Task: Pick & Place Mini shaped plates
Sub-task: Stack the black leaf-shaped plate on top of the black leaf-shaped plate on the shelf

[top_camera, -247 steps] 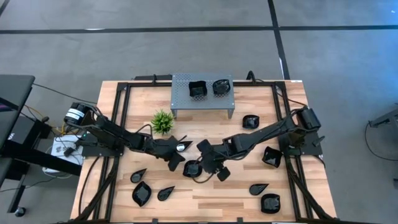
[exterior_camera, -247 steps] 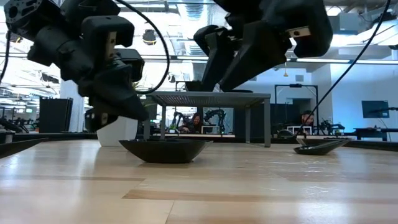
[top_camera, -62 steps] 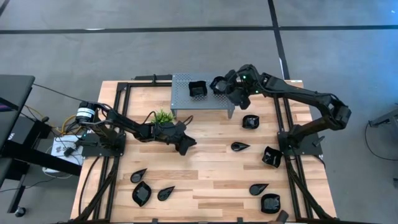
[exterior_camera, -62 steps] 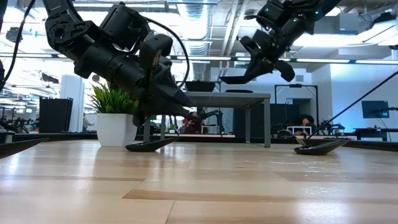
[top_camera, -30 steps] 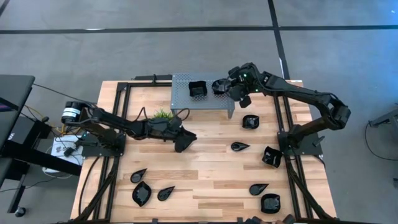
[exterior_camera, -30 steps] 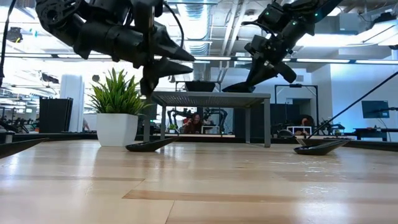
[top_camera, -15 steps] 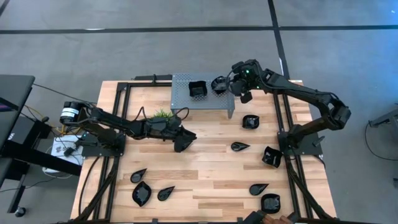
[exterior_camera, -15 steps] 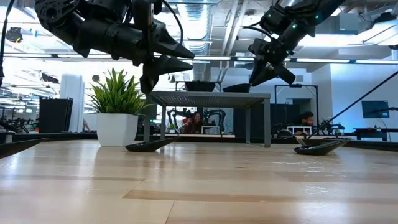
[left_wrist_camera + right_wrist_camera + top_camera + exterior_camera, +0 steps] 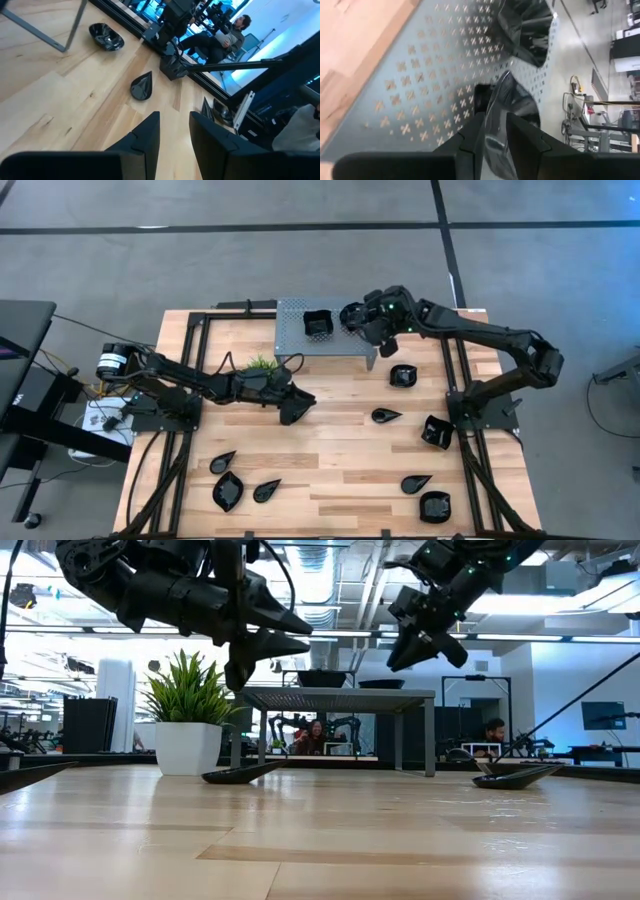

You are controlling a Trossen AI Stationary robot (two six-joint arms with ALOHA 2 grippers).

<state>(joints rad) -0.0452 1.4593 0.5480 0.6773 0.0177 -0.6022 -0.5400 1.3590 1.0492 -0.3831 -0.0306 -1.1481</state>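
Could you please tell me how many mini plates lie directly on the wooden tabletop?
8. Three plates cluster in the high view's lower left; five more run down the right side. The left arm may hide others.

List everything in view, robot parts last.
Glossy black mini shaped plates: eight, black, scattered on the table; two more spots seen on the stand.
Grey perforated metal stand: one, grey, table's far middle.
Small green plant: one, green, white pot, beside the stand.
Wooden table: one, light wood.
Seated people: at least two, room behind.
Left gripper: black, open, empty, mid-table.
Right gripper: black, over the stand's plates.
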